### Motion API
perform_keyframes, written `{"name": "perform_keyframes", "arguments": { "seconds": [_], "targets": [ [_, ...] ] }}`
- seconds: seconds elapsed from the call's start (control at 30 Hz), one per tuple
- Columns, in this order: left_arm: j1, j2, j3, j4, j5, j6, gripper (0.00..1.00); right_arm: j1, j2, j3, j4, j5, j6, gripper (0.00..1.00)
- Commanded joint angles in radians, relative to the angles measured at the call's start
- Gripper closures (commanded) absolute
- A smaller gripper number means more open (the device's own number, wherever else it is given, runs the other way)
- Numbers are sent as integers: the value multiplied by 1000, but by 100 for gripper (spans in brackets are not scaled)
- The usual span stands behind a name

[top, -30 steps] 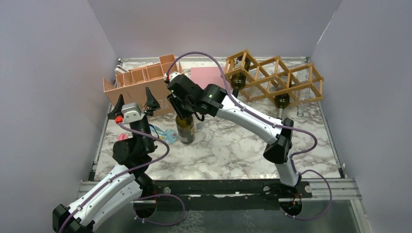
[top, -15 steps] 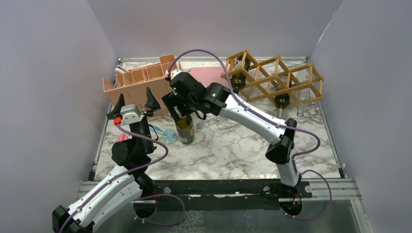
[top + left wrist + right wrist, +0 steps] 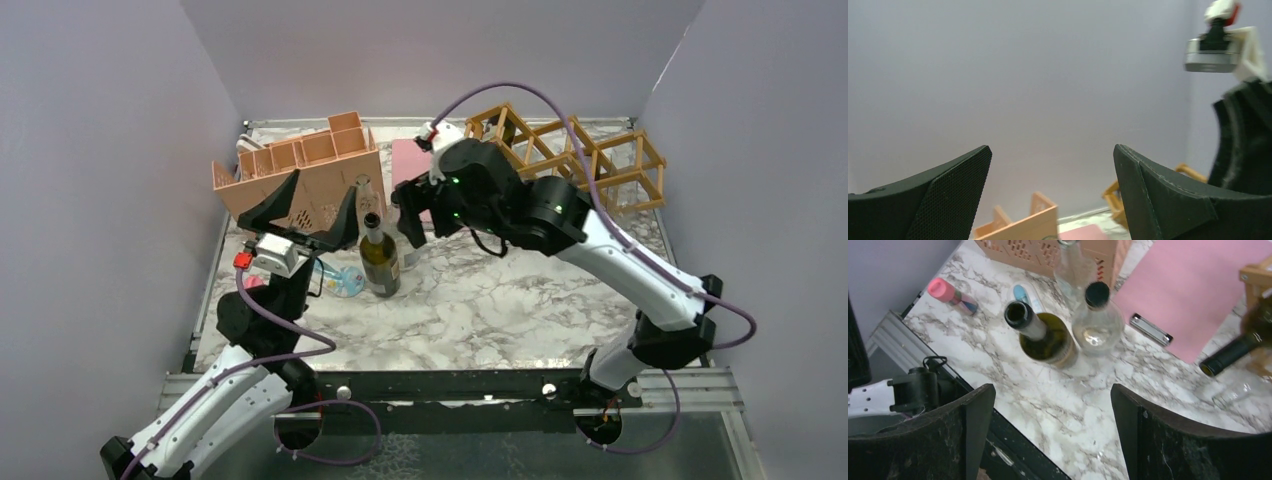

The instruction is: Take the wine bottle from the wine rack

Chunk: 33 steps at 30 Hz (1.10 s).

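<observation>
Wine bottle (image 3: 380, 262) stands upright, off the wine rack (image 3: 590, 165); right gripper (image 3: 1051, 390) has just released it, jaws apart; left gripper (image 3: 1051, 150) spread wide too.

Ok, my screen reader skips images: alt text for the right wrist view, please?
An uncorked dark wine bottle stands upright on the marble table beside a clear capped bottle, framed by the open right gripper. A pink clipboard lies behind.
</observation>
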Motion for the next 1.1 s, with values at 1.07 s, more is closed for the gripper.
{"name": "perform_keyframes", "arguments": {
  "seconds": [1.07],
  "targets": [
    [-200,293,66,-118,431,-102,1,-909,-467,-865,312,-104,34,0]
  ]
}}
